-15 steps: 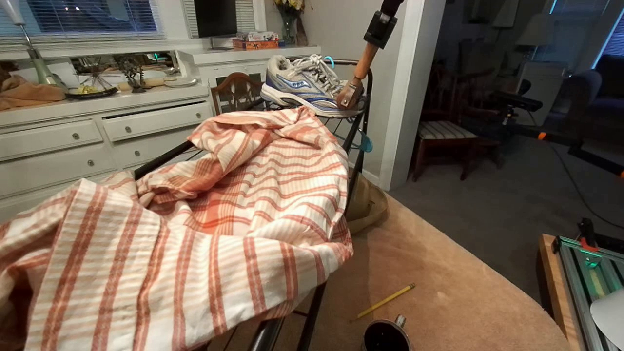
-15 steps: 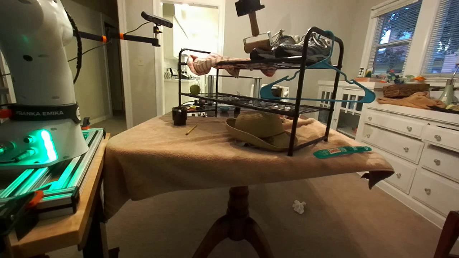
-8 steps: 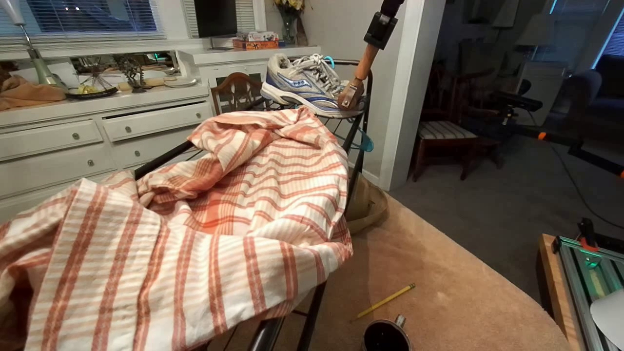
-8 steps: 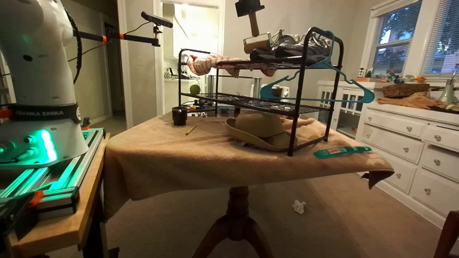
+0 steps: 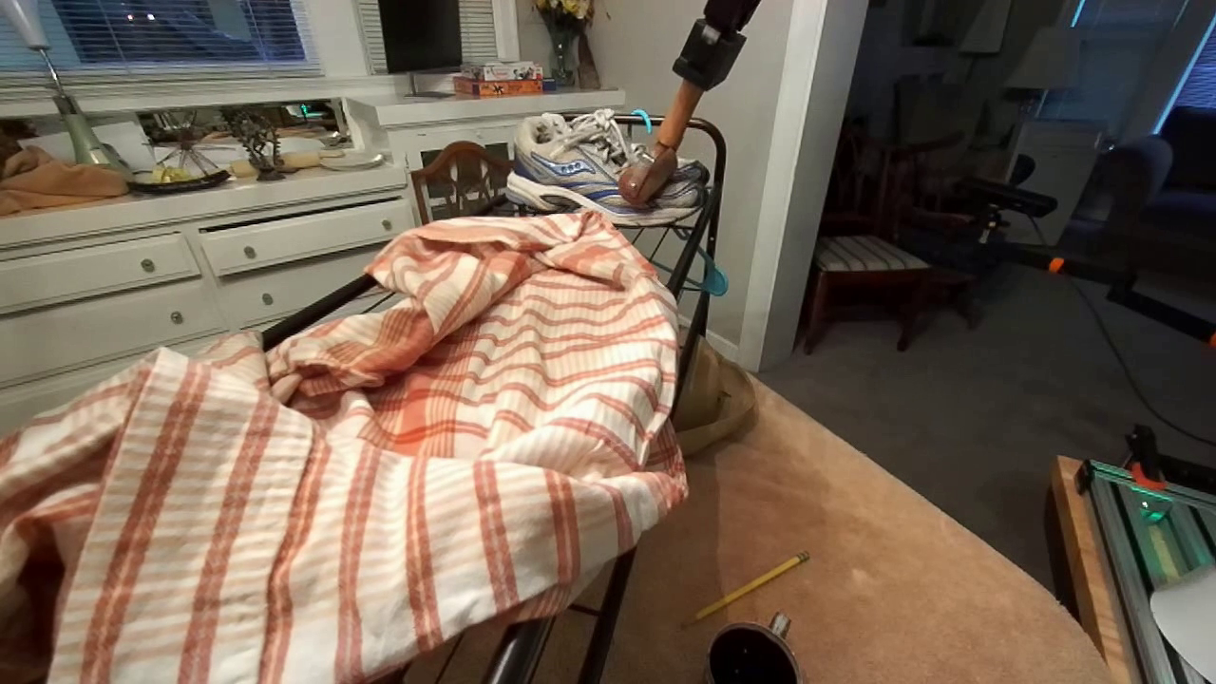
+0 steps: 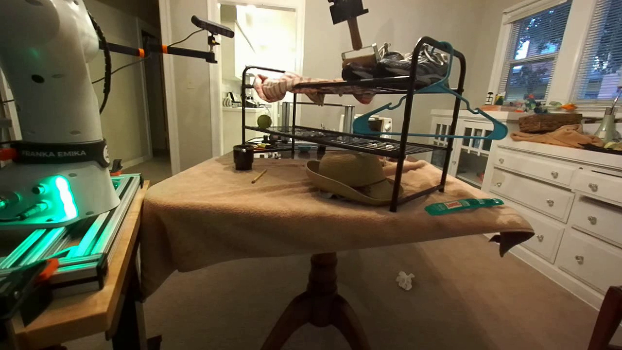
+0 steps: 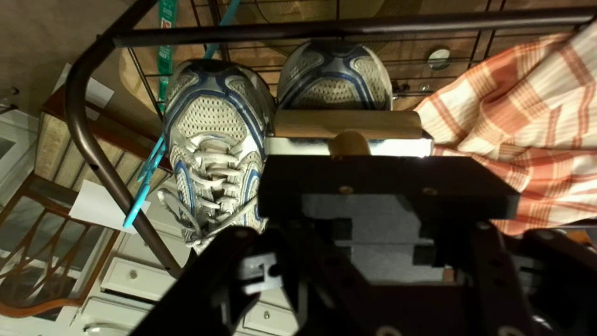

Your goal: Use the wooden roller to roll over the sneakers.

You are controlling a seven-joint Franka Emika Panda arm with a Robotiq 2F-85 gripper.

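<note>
The pair of white-and-grey sneakers with blue trim lies on the rack's top shelf, shown in both exterior views and side by side in the wrist view. The wooden roller has a wooden handle, metal bracket and wooden cylinder; it shows in both exterior views. In the wrist view its cylinder lies across the toe area of the right-hand sneaker, hiding part of it. My gripper is shut on the black block at the handle's end. Contact looks likely.
The black rack has raised end bars. A striped cloth covers the shelf beside the sneakers. A blue hanger hangs at the rack's end. A hat, a black mug and a pencil are on the table.
The gripper and roller have moved from the near sneaker's toe tip back toward its laces, leftward in an exterior view. The sneaker has shifted slightly.
</note>
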